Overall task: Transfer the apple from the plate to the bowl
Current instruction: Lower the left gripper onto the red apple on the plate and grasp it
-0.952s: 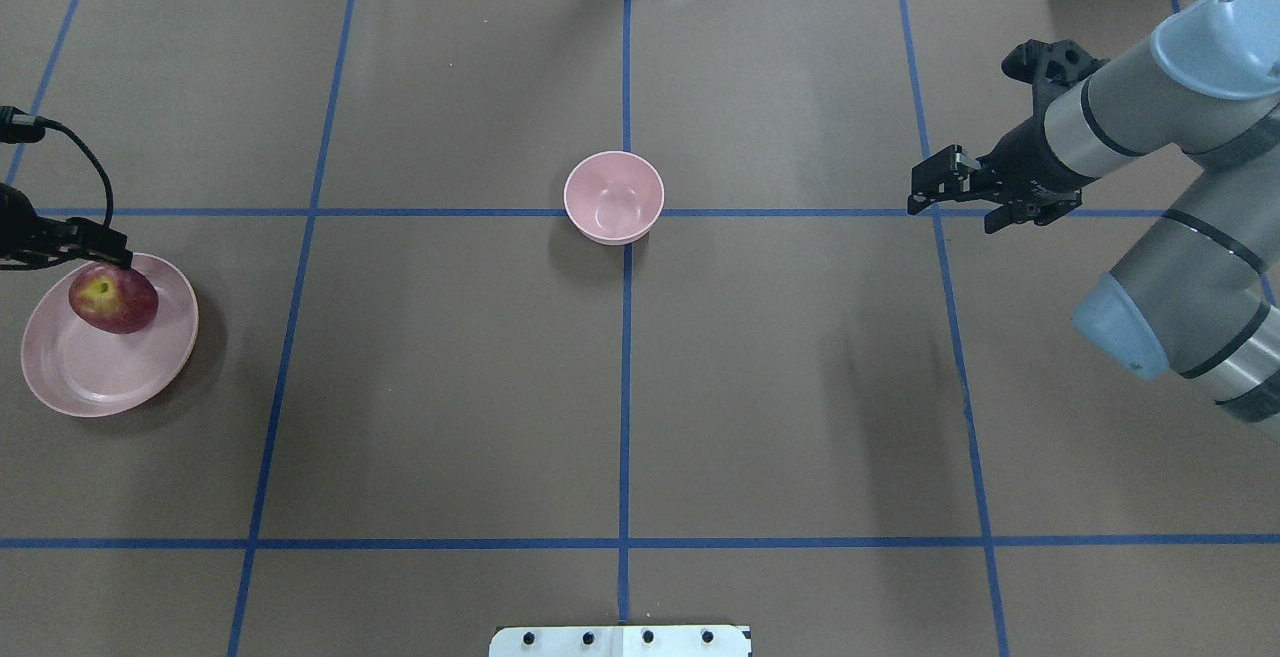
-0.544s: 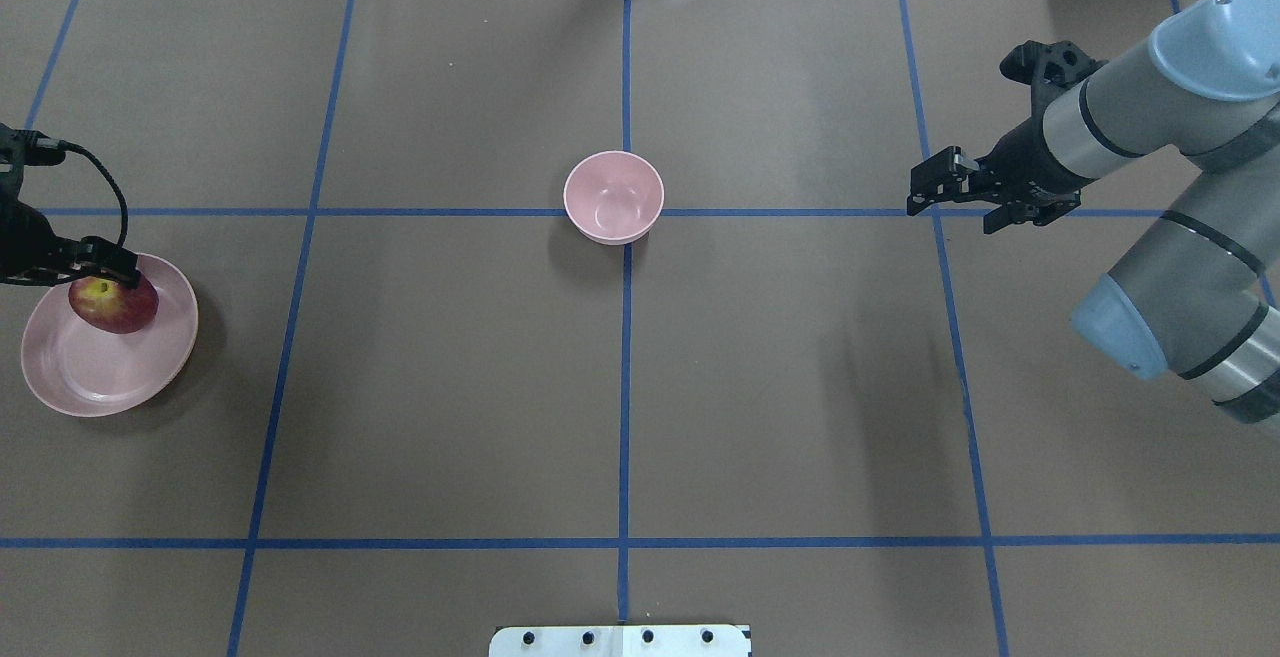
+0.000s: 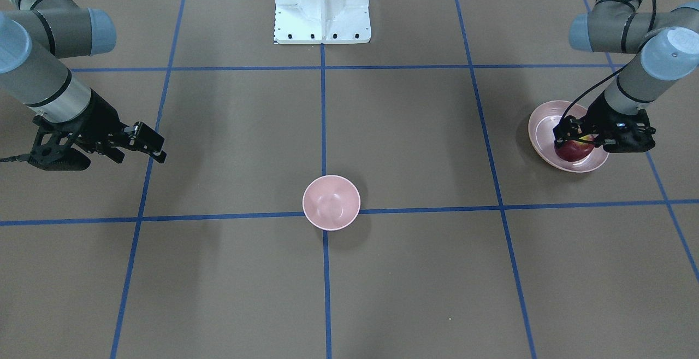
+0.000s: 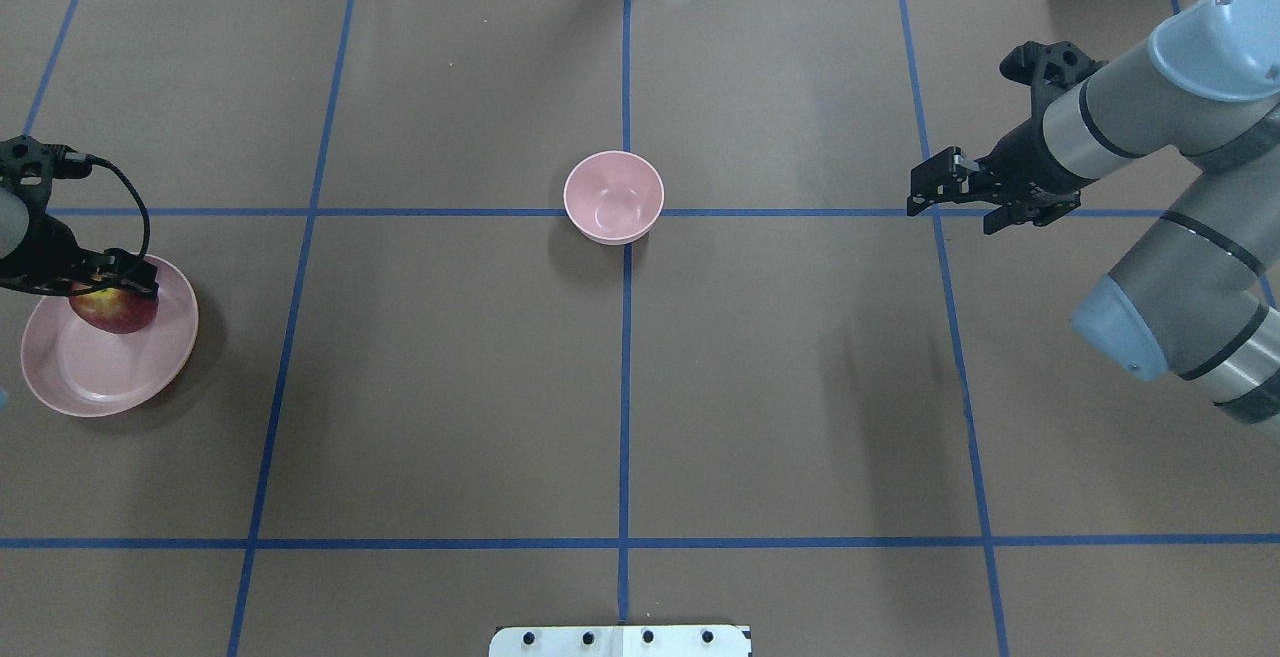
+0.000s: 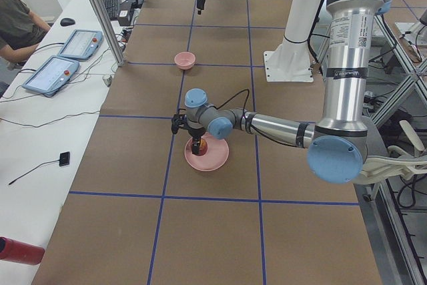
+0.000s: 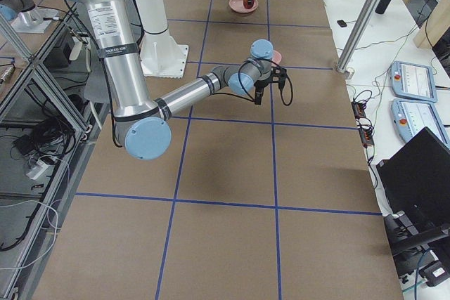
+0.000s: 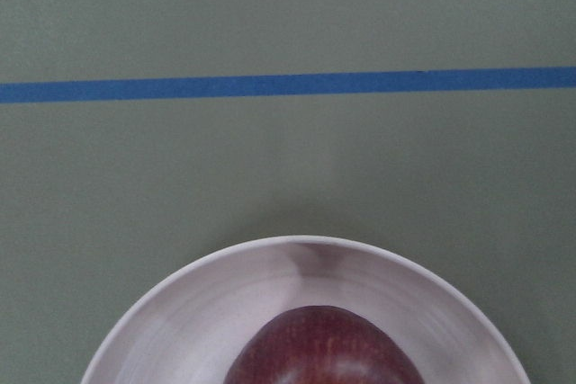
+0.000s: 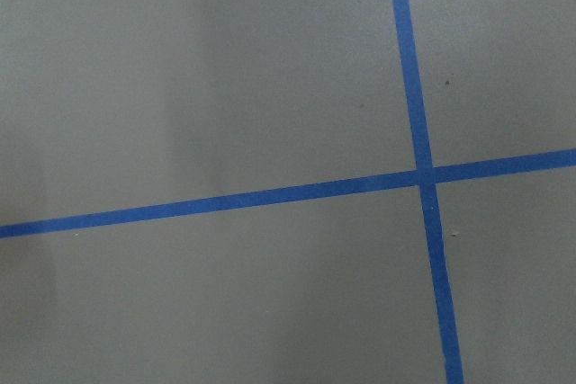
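Dark red, the apple [image 4: 118,315] lies on the far part of the pale pink plate [image 4: 100,377] at the left end of the brown worktop [image 4: 450,387], with the left gripper [image 3: 573,139] lowered over it, fingers spread on either side. The bowl [image 4: 613,195] stands at the centre, well apart from the plate, and the right gripper [image 4: 918,189] hovers with its fingers parted over the right side

No legible text, brand, number or sign in any view. Dark label [image 5: 347,51] on left arm [image 5: 343,101] upright tube: print too small to read.
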{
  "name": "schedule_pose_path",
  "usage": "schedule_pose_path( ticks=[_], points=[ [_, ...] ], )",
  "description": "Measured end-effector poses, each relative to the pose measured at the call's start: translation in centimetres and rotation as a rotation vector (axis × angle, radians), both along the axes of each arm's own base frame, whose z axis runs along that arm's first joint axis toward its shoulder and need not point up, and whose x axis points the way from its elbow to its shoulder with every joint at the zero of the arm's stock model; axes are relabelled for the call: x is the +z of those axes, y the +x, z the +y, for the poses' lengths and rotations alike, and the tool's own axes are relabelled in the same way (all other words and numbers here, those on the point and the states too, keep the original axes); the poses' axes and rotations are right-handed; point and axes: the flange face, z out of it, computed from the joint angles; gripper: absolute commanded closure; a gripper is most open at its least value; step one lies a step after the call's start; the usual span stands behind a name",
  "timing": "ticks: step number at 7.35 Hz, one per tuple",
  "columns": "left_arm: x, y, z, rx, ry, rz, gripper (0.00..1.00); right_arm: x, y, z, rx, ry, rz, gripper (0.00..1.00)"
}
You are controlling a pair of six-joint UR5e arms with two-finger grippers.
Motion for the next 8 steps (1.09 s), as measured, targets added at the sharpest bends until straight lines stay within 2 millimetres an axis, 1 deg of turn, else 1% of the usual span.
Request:
schedule_pose_path(
  ticks=[1,2,3,5,6,7,8],
  points=[
    [0.3,0.2,0.0,0.004,-0.003,-0.004,0.29,0.0,0.0,0.0,0.000,0.000,0.000,0.00],
    [0.5,0.3,0.0,0.005,-0.005,-0.007,0.87,0.0,0.0,0.0,0.000,0.001,-0.001,0.00],
    [0.4,0.3,0.0,0.005,-0.005,-0.007,1.00,-0.2,0.0,-0.1,0.000,0.003,-0.003,0.00],
    [-0.2,0.2,0.2,0.022,-0.021,0.017,1.00,-0.6,-0.1,-0.1,0.000,0.008,-0.007,0.00],
    [-1.2,-0.3,0.2,0.049,-0.048,0.057,1.00,-0.6,0.0,-0.1,0.001,0.008,-0.007,0.00],
    [-3.5,-1.3,-0.3,0.061,-0.069,0.092,1.00,-0.5,0.1,0.0,0.002,0.008,-0.007,0.00],
    [-7.7,-1.7,-1.4,0.056,-0.081,0.106,1.00,-0.4,0.2,0.0,0.003,0.006,-0.005,0.00]
  ],
)
